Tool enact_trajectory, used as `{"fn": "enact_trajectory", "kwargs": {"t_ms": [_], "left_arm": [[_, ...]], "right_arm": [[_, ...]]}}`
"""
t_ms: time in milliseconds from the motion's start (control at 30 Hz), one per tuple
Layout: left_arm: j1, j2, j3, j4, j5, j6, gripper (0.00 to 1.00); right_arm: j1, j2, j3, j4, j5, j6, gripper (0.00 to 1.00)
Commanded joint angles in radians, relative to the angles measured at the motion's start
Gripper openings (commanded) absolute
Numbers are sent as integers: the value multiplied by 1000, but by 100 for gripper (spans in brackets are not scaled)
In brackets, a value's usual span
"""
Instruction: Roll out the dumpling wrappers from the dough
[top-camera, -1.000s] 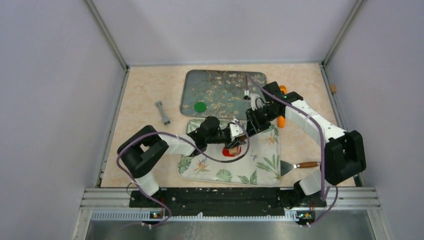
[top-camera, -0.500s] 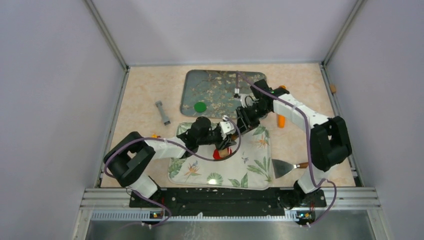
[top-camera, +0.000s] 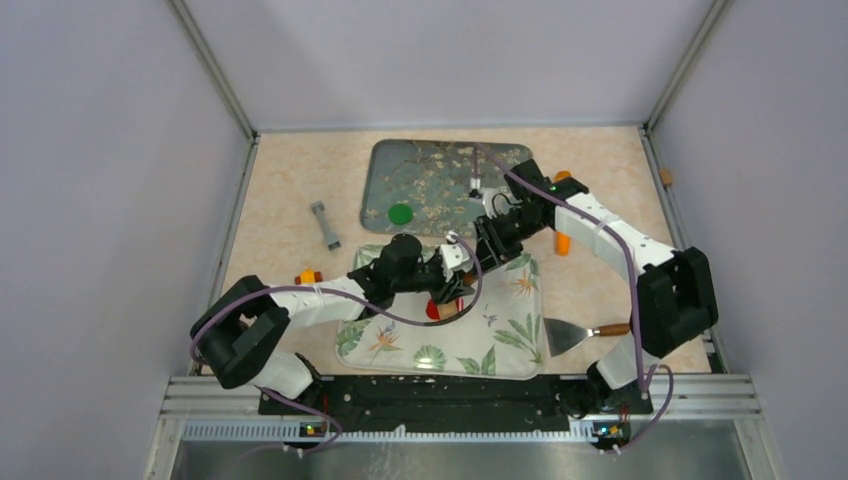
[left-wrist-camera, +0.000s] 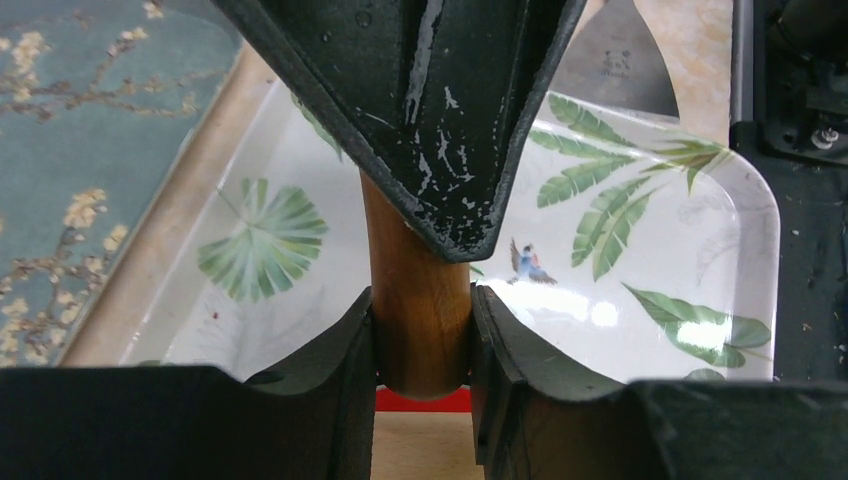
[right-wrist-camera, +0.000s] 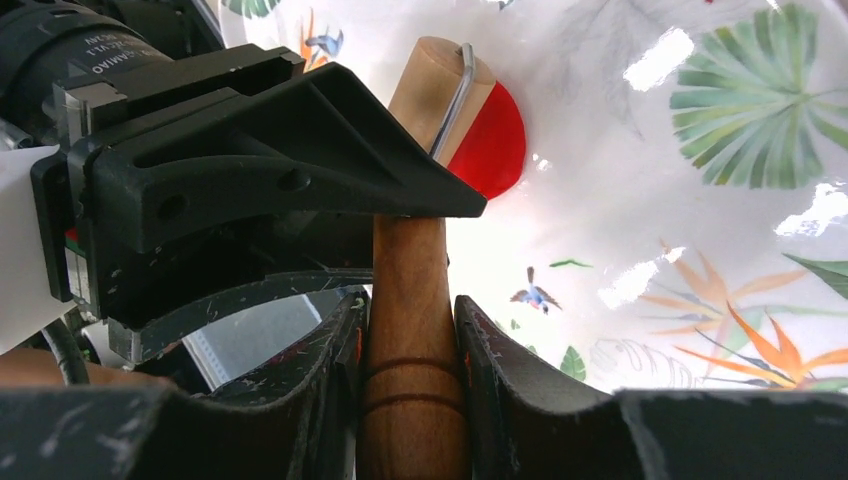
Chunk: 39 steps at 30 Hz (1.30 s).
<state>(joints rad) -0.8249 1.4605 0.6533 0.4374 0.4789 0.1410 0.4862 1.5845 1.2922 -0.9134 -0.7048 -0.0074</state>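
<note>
A wooden rolling pin (right-wrist-camera: 412, 300) is gripped by its single handle. My left gripper (left-wrist-camera: 420, 330) is shut on the handle (left-wrist-camera: 420, 300), and my right gripper (right-wrist-camera: 410, 330) is shut on it too. Both grippers (top-camera: 455, 280) (top-camera: 492, 245) hover over the white leaf-print tray (top-camera: 500, 340). The pin's pale roller (right-wrist-camera: 440, 90) rests on a flat red dumpling wrapper (right-wrist-camera: 495, 135), which is partly hidden beneath it; it shows as a red patch (top-camera: 431, 311) in the top view. A green wrapper (top-camera: 400, 213) lies flat on the blue floral tray (top-camera: 440, 160).
A grey tool (top-camera: 325, 225) lies on the table to the left. A metal scraper (top-camera: 575, 332) with a wooden handle sits right of the leaf tray. Orange pieces sit at the leaf tray's left corner (top-camera: 307, 276) and by the right arm (top-camera: 564, 242).
Both grippers and the rolling pin have moved left and slightly nearer. The leaf tray has slid left with them, and my left arm has uncovered an orange piece at the tray's left corner.
</note>
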Motion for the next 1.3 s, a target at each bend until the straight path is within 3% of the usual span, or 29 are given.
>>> {"fn": "enact_trajectory", "kwargs": {"t_ms": [0, 400, 567, 833, 1033, 1267], "left_arm": [[4, 6, -55, 36, -41, -29, 0], [4, -22, -243, 37, -171, -133, 0], [4, -47, -236, 5, -216, -132, 0], [1, -351, -141, -136, -147, -63, 0], [-54, -174, -70, 35, -114, -108, 0], [-91, 20, -39, 178, -117, -22, 0]], "right_arm": [[35, 8, -33, 83, 52, -49, 0], [181, 165, -101, 213, 213, -58, 0], [225, 202, -80, 262, 201, -26, 0], [208, 118, 180, 131, 44, -77, 0], [114, 10, 75, 54, 128, -125, 0], [77, -20, -23, 107, 213, -120, 0]]}}
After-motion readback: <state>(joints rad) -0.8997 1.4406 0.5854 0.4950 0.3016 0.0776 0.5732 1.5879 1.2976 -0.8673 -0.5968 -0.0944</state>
